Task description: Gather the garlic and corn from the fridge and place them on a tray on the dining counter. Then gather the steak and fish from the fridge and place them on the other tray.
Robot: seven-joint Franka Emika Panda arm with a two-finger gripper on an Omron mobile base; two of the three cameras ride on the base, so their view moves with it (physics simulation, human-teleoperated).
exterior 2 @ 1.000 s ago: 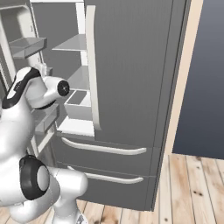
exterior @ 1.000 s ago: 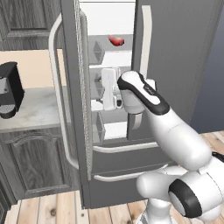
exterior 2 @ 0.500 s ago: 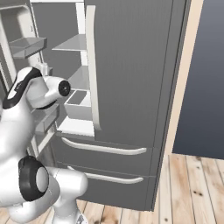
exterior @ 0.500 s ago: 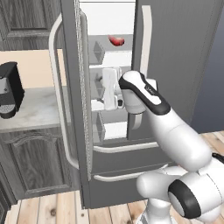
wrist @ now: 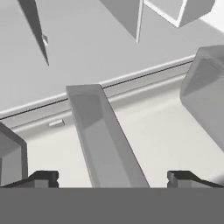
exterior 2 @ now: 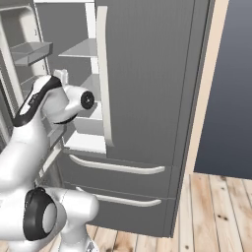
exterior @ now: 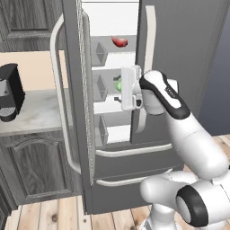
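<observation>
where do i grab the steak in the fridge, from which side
Probably across the narrow width of the steak, reaching in through the open front of the fridge, slightly from above: it lies flat on its shelf.

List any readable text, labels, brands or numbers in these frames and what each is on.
None can be read.
The fridge doors and handles are plain.
The coffee machine on the wall counter shows no legible brand.
The arm carries a few small pale marks on its dark band, too small to read.
</observation>
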